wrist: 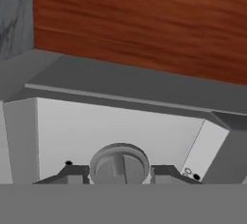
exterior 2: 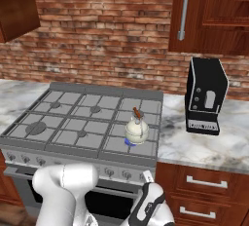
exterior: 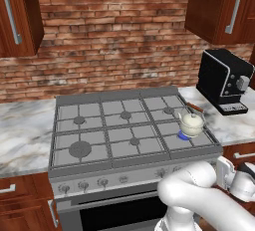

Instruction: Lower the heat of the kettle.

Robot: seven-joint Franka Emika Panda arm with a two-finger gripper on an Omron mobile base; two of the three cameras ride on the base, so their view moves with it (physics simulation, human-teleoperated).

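Kettle [exterior: 191, 123] sits on the front right burner; gripper [wrist: 119, 172] fingers apparently apart, flanking a stove knob [wrist: 119, 162].

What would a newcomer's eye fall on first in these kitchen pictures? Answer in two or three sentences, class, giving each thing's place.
First, the cream-white kettle on the stove's front right burner, a blue flame beneath it. Next, the big black coffee machine on the marble counter to the stove's right, against the red brick wall. In the hand view, the gripper has a finger on each side of a round grey stove knob.

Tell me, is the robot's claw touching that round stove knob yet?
Cannot tell. In the hand view the fingertips flank the knob closely, but the picture's bottom edge hides any contact.
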